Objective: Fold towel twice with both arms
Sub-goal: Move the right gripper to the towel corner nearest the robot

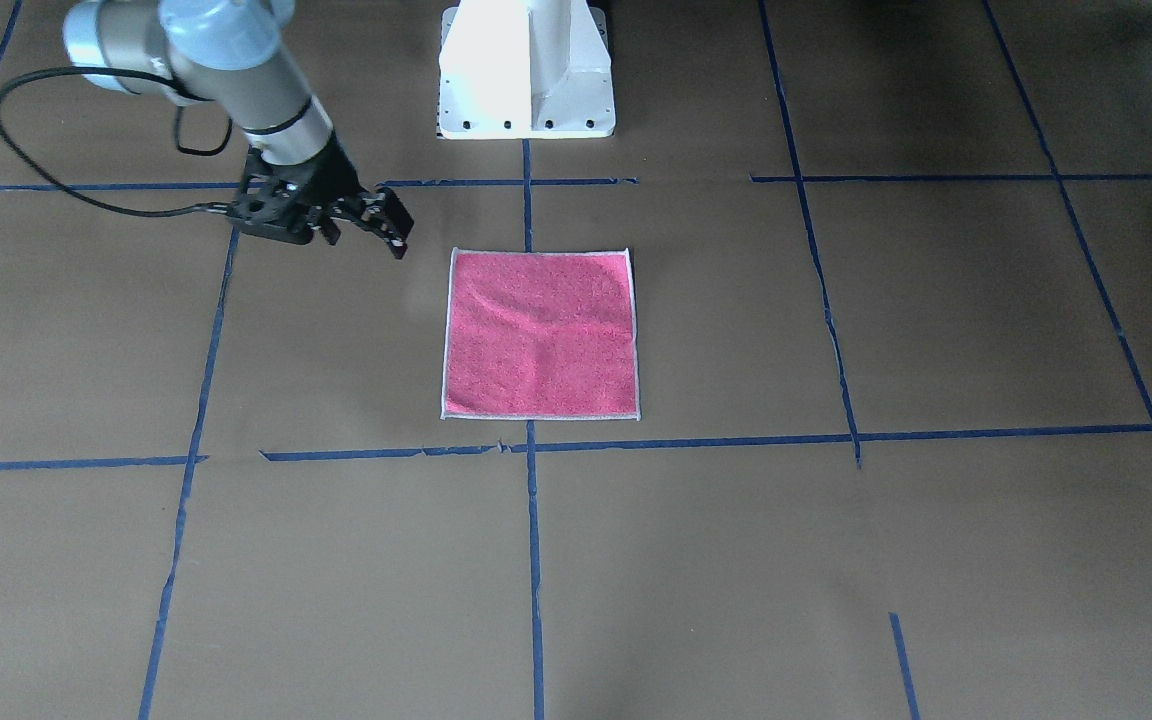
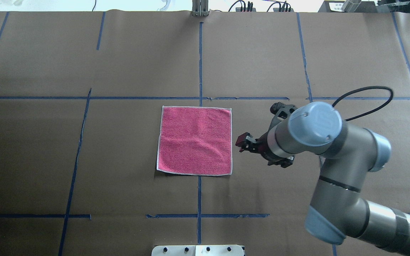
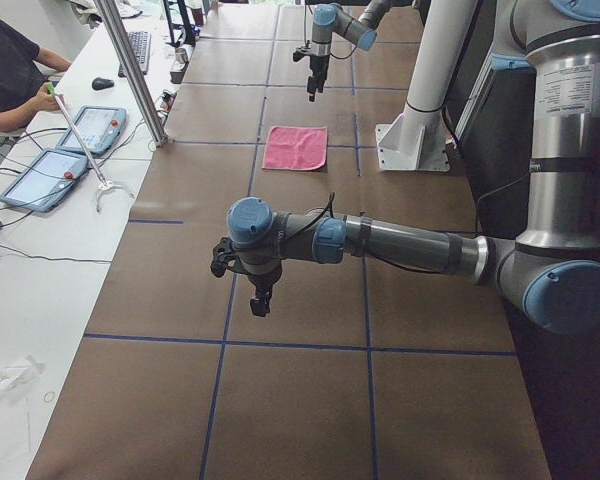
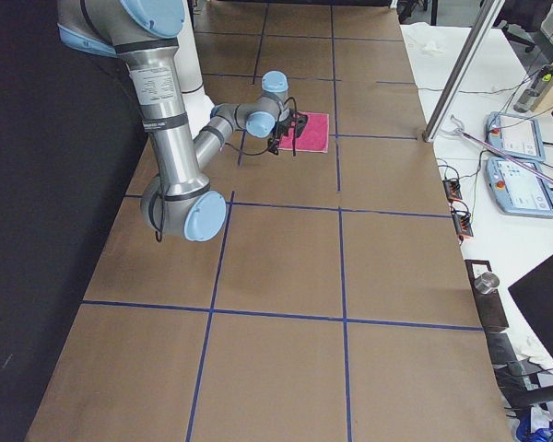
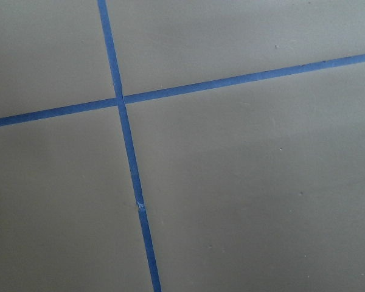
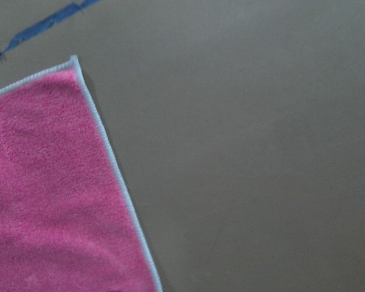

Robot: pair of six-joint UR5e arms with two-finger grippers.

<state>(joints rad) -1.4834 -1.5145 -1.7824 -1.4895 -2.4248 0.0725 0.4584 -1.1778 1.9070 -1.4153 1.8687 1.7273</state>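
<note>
The towel (image 1: 539,335) lies flat and unfolded at the table's middle, pink-red face up, with its pale border showing all round; it also shows in the overhead view (image 2: 195,140). My right gripper (image 1: 366,235) hovers open and empty just off the towel's right edge, and also shows in the overhead view (image 2: 242,143). The right wrist view shows one towel corner (image 6: 42,182). My left gripper (image 3: 260,300) hangs over bare table far to the towel's left, seen only in the exterior left view; it is open. The left wrist view shows only paper and tape.
The table is brown paper with a blue tape grid (image 2: 199,60). The white pedestal base (image 1: 526,70) stands at the robot's edge. A black cable (image 2: 365,92) loops off the right wrist. An operator (image 3: 10,70) and tablets (image 3: 50,170) sit on a side bench.
</note>
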